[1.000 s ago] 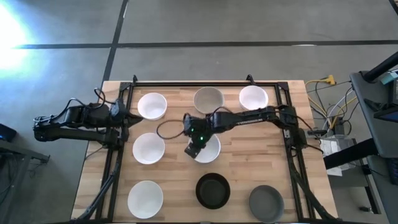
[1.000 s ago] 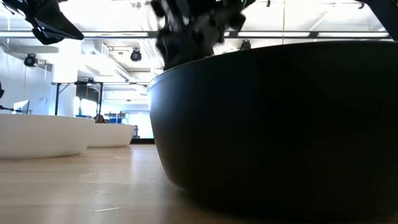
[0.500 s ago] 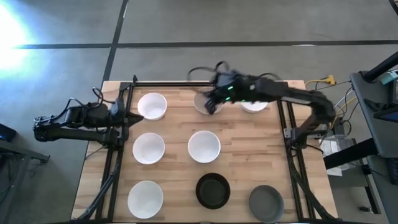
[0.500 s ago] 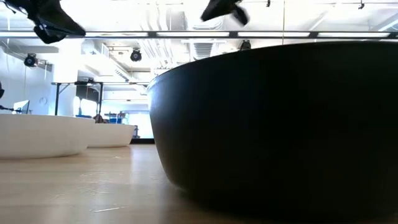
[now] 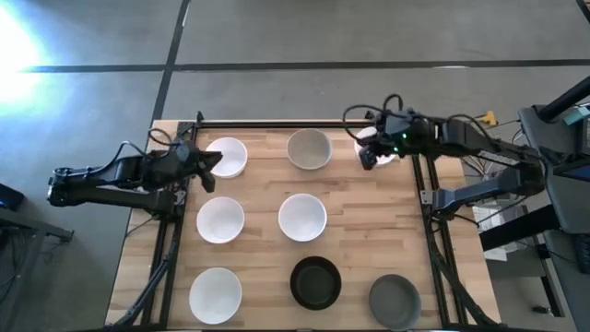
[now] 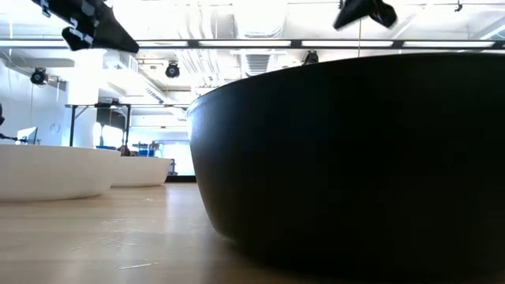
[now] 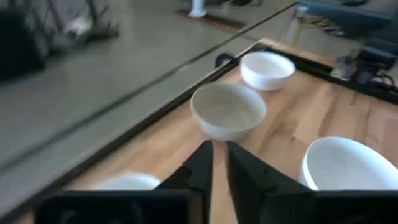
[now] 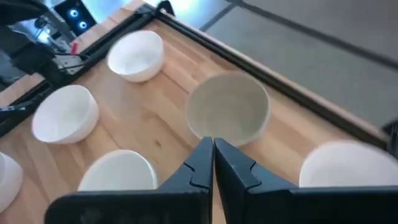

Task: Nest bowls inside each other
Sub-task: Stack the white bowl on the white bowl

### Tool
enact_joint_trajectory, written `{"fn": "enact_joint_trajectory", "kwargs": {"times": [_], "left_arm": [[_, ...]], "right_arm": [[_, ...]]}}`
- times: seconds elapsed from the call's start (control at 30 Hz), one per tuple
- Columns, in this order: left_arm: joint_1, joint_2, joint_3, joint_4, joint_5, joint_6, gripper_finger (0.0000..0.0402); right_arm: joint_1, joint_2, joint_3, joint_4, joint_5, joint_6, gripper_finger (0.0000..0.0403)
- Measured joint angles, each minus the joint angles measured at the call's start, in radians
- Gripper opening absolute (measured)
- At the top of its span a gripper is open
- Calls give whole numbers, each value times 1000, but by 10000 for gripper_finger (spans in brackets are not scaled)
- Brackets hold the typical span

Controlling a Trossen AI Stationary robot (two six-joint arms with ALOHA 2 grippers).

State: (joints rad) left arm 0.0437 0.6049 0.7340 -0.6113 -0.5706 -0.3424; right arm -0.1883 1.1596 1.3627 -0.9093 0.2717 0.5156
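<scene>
Eight bowls stand apart on their bases on the wooden table [image 5: 258, 189]. White ones are at the far left [image 5: 227, 155], far right [image 5: 378, 140], left middle [image 5: 220, 219], centre [image 5: 302, 217] and near left [image 5: 215, 293]. A beige-grey bowl [image 5: 309, 148] is at the far middle, a black one [image 5: 315, 282] near the middle and a dark grey one [image 5: 395, 301] near the right. My left gripper [image 7: 219, 144] hovers by the far-left bowl's left rim, its fingers a narrow gap apart and holding nothing. My right gripper [image 8: 213, 140] hangs shut and holding nothing above the far-right bowl's near-left rim.
A black metal frame [image 5: 304, 124] runs along the table's far edge and down both sides. Cables and equipment [image 5: 493, 198] lie beyond the right edge. In the low view the black bowl [image 6: 347, 158] fills most of the picture, with both grippers high above the table.
My right gripper has risen from the centre white bowl and swung toward the table's far right, over the beige-grey bowl to the far-right white bowl, holding nothing. My left gripper has moved slightly toward the table's far side, still by the far-left white bowl. No bowl has moved.
</scene>
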Motion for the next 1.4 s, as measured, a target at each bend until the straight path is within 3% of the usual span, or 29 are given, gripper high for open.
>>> {"fn": "enact_joint_trajectory", "kwargs": {"times": [0.1, 0.33, 0.5, 0.6, 0.93, 1.4], "left_arm": [[48, 64, 22, -78, 23, -127, 76], [246, 310, 118, -214, 132, -147, 164], [423, 511, 206, -230, 427, -85, 192], [491, 628, 254, -246, 514, -39, 194], [544, 896, 421, -329, 549, 87, 195], [544, 1081, 424, -381, 546, 139, 179]], "right_arm": [[0, -79, -149, 89, -1, 76, 9], [12, -207, -426, 453, -29, 179, 9], [11, -231, -518, 651, -88, 185, 9], [14, -229, -524, 667, -100, 185, 9], [20, -227, -524, 667, -132, 184, 9], [29, -227, -524, 666, -145, 185, 9]]}}
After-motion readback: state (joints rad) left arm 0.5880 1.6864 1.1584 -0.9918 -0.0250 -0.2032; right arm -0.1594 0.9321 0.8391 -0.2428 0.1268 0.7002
